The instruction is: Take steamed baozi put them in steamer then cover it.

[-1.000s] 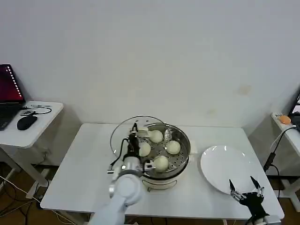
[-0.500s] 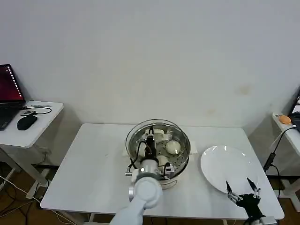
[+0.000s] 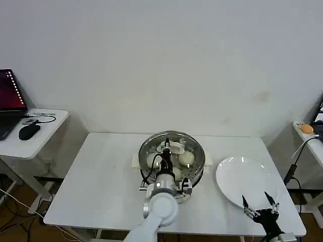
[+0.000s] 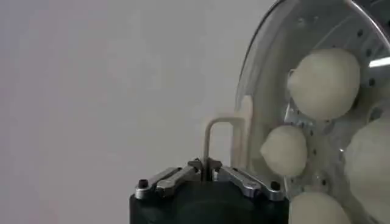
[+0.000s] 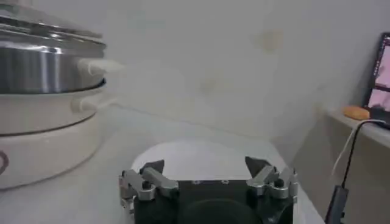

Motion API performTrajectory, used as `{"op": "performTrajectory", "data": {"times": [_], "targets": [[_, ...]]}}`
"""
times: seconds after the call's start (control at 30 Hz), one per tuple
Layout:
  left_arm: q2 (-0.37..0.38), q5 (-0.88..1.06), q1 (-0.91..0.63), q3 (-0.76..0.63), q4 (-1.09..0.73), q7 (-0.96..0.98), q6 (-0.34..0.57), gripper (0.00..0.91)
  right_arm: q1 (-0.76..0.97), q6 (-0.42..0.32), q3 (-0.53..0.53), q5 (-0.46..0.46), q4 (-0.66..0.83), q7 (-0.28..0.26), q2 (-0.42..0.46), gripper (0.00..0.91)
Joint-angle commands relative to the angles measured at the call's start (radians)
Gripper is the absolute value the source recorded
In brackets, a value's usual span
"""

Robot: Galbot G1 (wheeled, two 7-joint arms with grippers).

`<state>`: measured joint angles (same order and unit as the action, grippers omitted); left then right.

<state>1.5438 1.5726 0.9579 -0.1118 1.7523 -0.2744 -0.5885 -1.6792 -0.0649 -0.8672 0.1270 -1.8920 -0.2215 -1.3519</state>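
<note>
A round flat white plate (image 3: 241, 180) lies on the white rectangular tabletop (image 3: 96, 181), toward its right side. Well apart, a small white side table (image 3: 38, 136) carries a black computer mouse (image 3: 28, 131) beside an open laptop (image 3: 10, 103).

Bare-walled lab: white table (image 3: 96, 171), laptop (image 3: 9, 98) on side desk (image 3: 43, 133).
</note>
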Motion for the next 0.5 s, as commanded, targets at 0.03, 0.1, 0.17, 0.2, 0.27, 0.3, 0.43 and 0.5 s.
{"op": "performTrajectory", "data": {"times": [0.03, 0.1, 0.17, 0.2, 0.27, 0.3, 0.43, 0.5], "targets": [[0.014, 0.009, 0.005, -0.008, -0.009, 0.001, 0.001, 0.0, 0.0, 0.0, 0.004, -0.001, -0.003, 0.0, -0.002, 0.907], [0.016, 0.011, 0.01, -0.011, -0.008, 0.003, 0.002, 0.0, 0.0, 0.0, 0.005, -0.001, -0.002, 0.0, -0.002, 0.907], [0.016, 0.014, 0.012, -0.01, -0.01, 0.004, 0.004, 0.0, 0.001, 0.0, 0.005, -0.001, 0.0, 0.0, -0.001, 0.907], [0.016, 0.017, 0.013, -0.009, -0.01, 0.004, 0.005, 0.0, 0.001, 0.0, 0.005, 0.0, 0.0, 0.0, 0.0, 0.907], [0.015, 0.021, 0.015, -0.004, -0.01, 0.006, 0.007, 0.0, 0.001, 0.001, 0.006, 0.002, 0.0, 0.0, 0.0, 0.907], [0.015, 0.02, 0.015, -0.003, -0.009, 0.005, 0.007, 0.0, 0.001, 0.001, 0.007, 0.003, 0.0, 0.0, 0.001, 0.907], [0.019, 0.024, 0.015, 0.001, -0.014, 0.009, 0.01, 0.0, 0.002, 0.001, 0.01, 0.004, 0.0, -0.001, 0.002, 0.907], [0.02, 0.031, 0.018, 0.004, -0.015, 0.008, 0.015, 0.393, 0.002, 0.002, 0.012, 0.005, 0.0, -0.002, 0.002, 0.907]]}}
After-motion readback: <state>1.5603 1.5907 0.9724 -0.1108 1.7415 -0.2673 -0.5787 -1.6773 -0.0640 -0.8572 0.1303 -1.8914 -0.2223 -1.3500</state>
